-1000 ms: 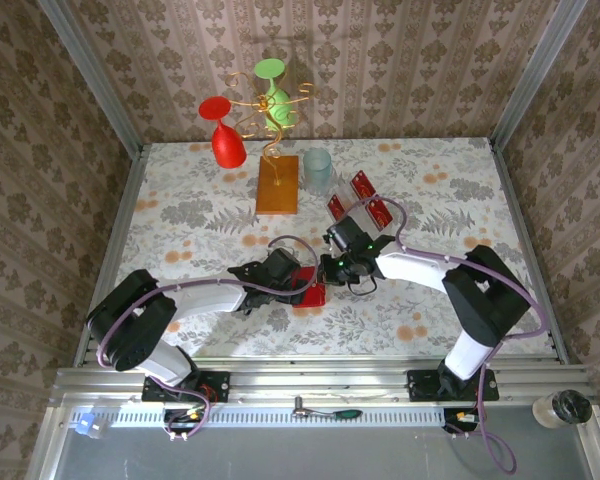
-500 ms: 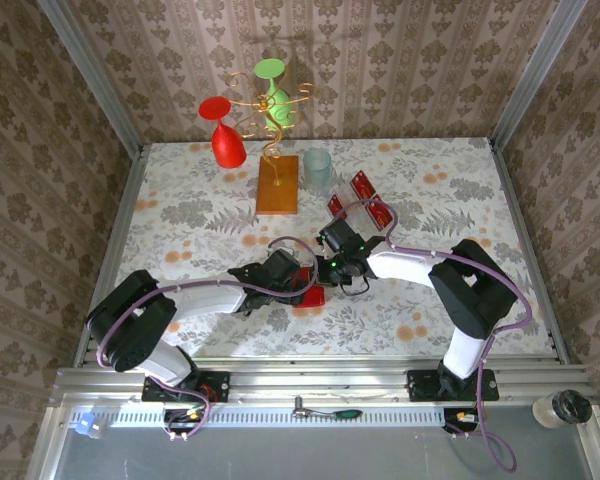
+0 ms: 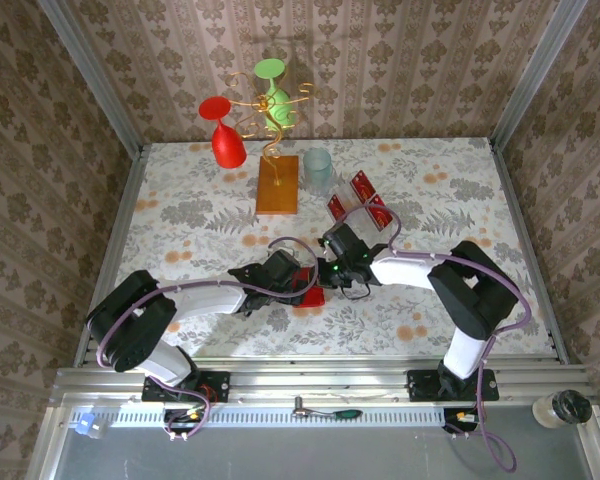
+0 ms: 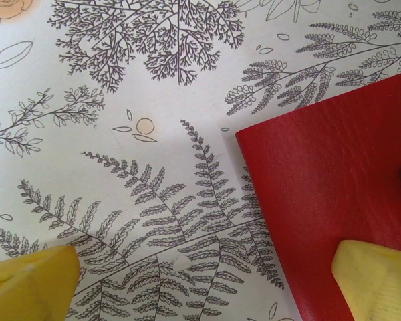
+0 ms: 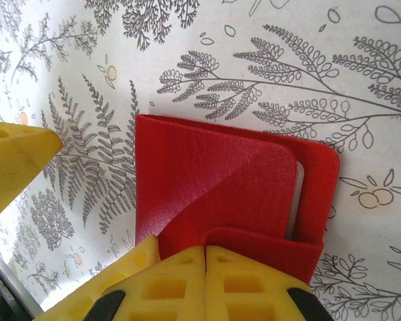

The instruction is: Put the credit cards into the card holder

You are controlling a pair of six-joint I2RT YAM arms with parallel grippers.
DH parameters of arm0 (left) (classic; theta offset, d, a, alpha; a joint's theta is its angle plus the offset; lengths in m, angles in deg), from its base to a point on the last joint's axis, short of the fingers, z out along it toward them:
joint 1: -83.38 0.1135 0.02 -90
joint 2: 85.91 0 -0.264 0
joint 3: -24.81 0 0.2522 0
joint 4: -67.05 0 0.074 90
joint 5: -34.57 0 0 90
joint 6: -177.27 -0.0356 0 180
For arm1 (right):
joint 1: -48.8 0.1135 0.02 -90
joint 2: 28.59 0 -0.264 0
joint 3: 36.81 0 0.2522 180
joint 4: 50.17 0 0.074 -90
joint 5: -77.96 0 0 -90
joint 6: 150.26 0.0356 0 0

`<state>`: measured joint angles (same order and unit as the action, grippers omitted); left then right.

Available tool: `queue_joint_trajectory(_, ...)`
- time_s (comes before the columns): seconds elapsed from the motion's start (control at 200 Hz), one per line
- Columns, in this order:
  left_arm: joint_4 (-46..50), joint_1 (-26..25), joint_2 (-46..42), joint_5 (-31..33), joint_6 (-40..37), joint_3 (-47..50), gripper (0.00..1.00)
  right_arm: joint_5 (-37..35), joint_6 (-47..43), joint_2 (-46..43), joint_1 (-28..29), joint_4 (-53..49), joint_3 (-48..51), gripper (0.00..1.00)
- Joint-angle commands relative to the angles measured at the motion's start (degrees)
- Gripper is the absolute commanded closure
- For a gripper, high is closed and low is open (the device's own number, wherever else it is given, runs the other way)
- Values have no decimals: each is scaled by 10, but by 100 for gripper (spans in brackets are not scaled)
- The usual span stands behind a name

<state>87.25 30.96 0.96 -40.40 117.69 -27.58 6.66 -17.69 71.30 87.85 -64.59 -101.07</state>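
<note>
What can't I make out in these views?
- Top view: left arm and right arm cover part of the card holder.
- Right wrist view: pale sliver at its opening, card or lining unclear; right tool cut by the frame edge, grip unclear.
- Top view: credit cards too small to read.

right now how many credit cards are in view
3 credit cards, clustered right of the pale cup: one left, one behind, one right. More may be hidden under the right arm or in the card holder.
</note>
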Motion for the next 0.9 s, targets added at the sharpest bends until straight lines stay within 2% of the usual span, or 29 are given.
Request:
queue_joint_trajectory(0.0,37,-13,16,-29,-2,22,0,-28,16,10,-6,-33,48,100)
queue_joint_trajectory(0.29,47,-13,1,-21,2,14,0,-18,34,12,-12,2,81,100)
queue_joint_trajectory(0.49,47,4,-31,-25,-1,8,0,-2,24,0,-12,-9,67,100)
queue_joint_trajectory(0.895,12,4,-1,-43,10,43,0,41,26,-2,-12,-6,10,100)
